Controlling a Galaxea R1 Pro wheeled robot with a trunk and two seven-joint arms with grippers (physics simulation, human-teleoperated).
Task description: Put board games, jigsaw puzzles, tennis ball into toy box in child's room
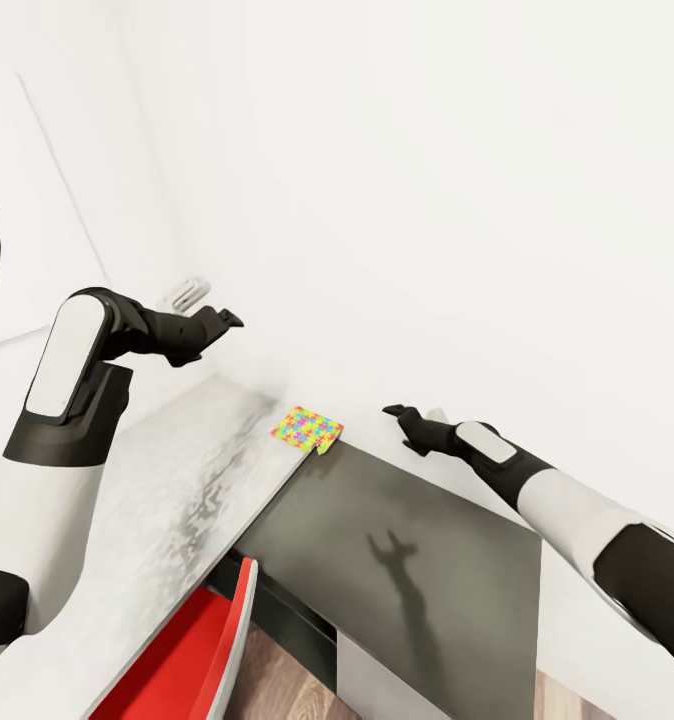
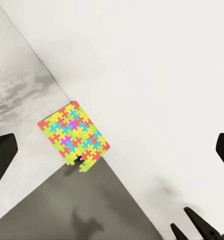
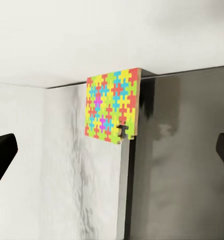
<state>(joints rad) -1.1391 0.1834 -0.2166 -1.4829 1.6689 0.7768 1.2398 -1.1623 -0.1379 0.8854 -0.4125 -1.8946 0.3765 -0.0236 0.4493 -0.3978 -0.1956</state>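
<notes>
One jigsaw puzzle [image 1: 307, 430] sits mid-frame at the table's [image 1: 177, 500] far corner against the wall, poking over the lower dark cabinet [image 1: 417, 560]; my left gripper [image 1: 222, 318] and right gripper [image 1: 399, 412] both hang spread open, holding nothing; so that puzzle isn't boxed yet.

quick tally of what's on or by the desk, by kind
Multicoloured flat jigsaw puzzle square: 1
Long desk with pale grey top: 1
Lower dark-topped cabinet: 1
Red chair: 1
Total: 4
</notes>
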